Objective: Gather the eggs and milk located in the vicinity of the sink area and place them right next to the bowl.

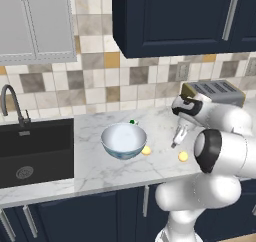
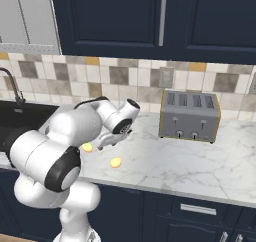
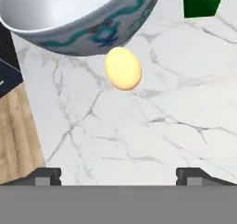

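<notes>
Judged from how things lie, the task looks close to finished. The bowl [image 1: 124,140] sits on the marble surface [image 1: 95,166] between the sink [image 1: 35,151] and the toaster [image 1: 212,92]. One egg [image 1: 146,150] lies right against the bowl's near side, on the side facing the fingers. The milk [image 1: 133,121] shows as a small green-topped shape just behind the bowl's far rim. A second egg [image 1: 183,156] rests on the surface near the arm, apart from the bowl, though not far off. Whether that second egg counts as right next to the bowl is a judgement; it may be the one piece left to nudge closer, or it may pass.

The gripper [image 1: 176,142] hangs over the surface between the two eggs, its fingers spread wide and holding nothing. In the hand view the two dark fingertips [image 3: 44,176] stand far apart at the bottom edge with bare marble between them.

Relative to the fingers, the nearer egg [image 3: 123,68] lies straight ahead of them, well clear of both tips and centred on the gap, touching or almost touching the bowl's patterned wall [image 3: 92,31] beyond it. The milk's green top [image 3: 203,1] is farther ahead and off to one side, past the bowl's edge. In the right base view the second egg [image 2: 115,162] lies just below and beside the hand, and the first egg [image 2: 87,147] shows close by the forearm.
</notes>
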